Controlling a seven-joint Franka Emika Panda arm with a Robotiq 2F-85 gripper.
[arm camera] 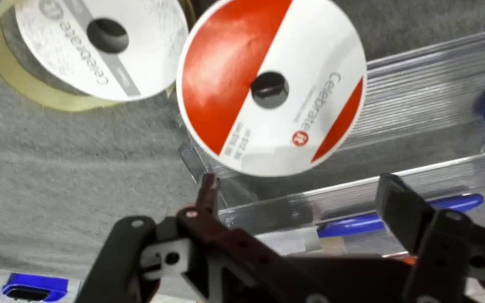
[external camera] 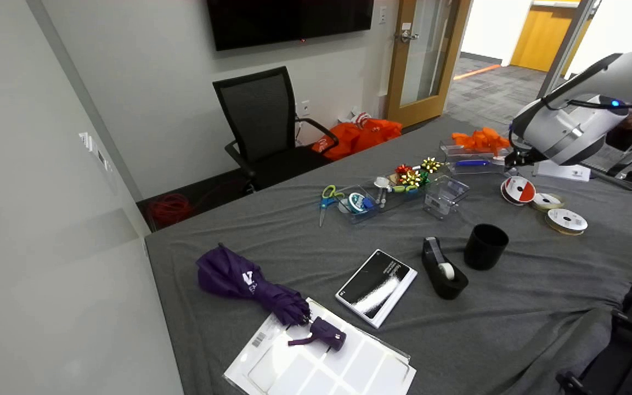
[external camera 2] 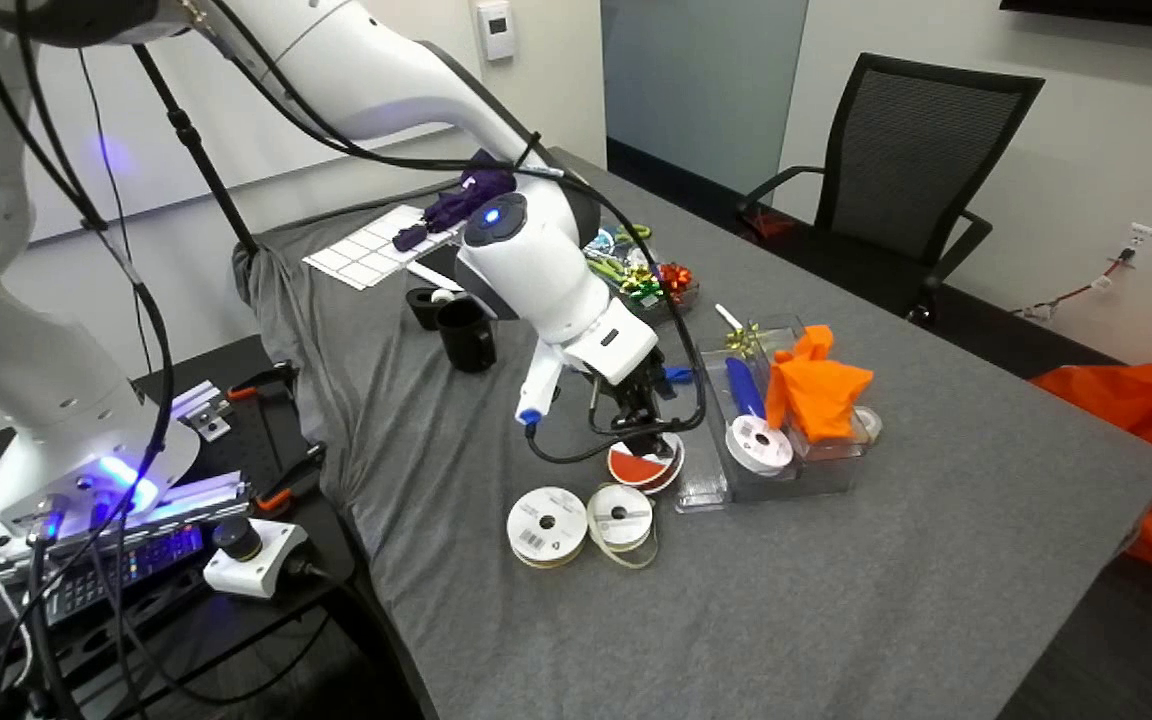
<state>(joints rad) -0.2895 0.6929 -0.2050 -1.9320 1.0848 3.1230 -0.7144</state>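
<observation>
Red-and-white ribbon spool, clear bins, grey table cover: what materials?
Red-and-white ribbon spool: likely cardboard or plastic; satin printed face, soft glare.
Clear bins: probably rigid plastic, glossy; transparent, bright edge reflections.
Grey table cover: fabric, matte; fuzzy grain, loose folds.

The red spool (arm camera: 303,86) and clear tray wall (arm camera: 297,206) crowd the pincer (arm camera: 299,179), but bare cloth (arm camera: 99,176) alongside leaves passage.

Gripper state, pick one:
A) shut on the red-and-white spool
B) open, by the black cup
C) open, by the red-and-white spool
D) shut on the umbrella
C: in the wrist view the gripper has its fingers well apart, with the red-and-white spool just past them in the picture.
</observation>
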